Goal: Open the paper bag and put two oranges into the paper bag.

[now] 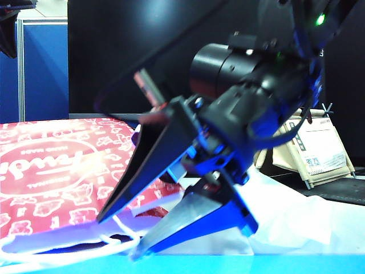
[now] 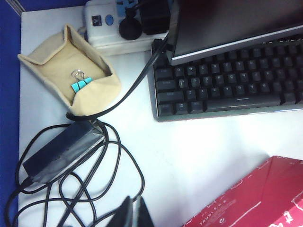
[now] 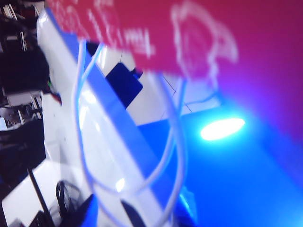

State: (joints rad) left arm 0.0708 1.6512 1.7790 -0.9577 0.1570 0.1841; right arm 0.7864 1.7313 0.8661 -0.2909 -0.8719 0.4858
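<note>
Red paper of the bag (image 1: 51, 171), flat on the table just beyond the right pincer (image 1: 117, 237). Long axis running away from those tips, mouth end nearest them, logo upright in the exterior view. White cords (image 3: 179, 142) looping out of the mouth and passing between the two tips; in the right wrist view blurred, right under the red panel. Jaws of the right pincer parted with a clear gap, tips angled down toward the mouth, pinching nothing.

Left pincer (image 2: 132, 213) closed, tips pressed together, empty, hovering over tangled black cables. A corner of the bag just beside it, apart from it.

Ahead of the left pincer: black adapter (image 2: 61, 151), then a beige cloth tray (image 2: 61, 66) holding a blue clip (image 2: 80, 81), with a power strip (image 2: 106, 23) and a keyboard (image 2: 227, 80) farther off.

Behind the right pincer, crumpled white plastic (image 1: 296, 217); farther back, a beige labelled packet (image 1: 319, 148).

White table (image 2: 199, 151), glaring blue near the right pincer. Blue partition (image 1: 43, 68) and a dark screen at the back.
</note>
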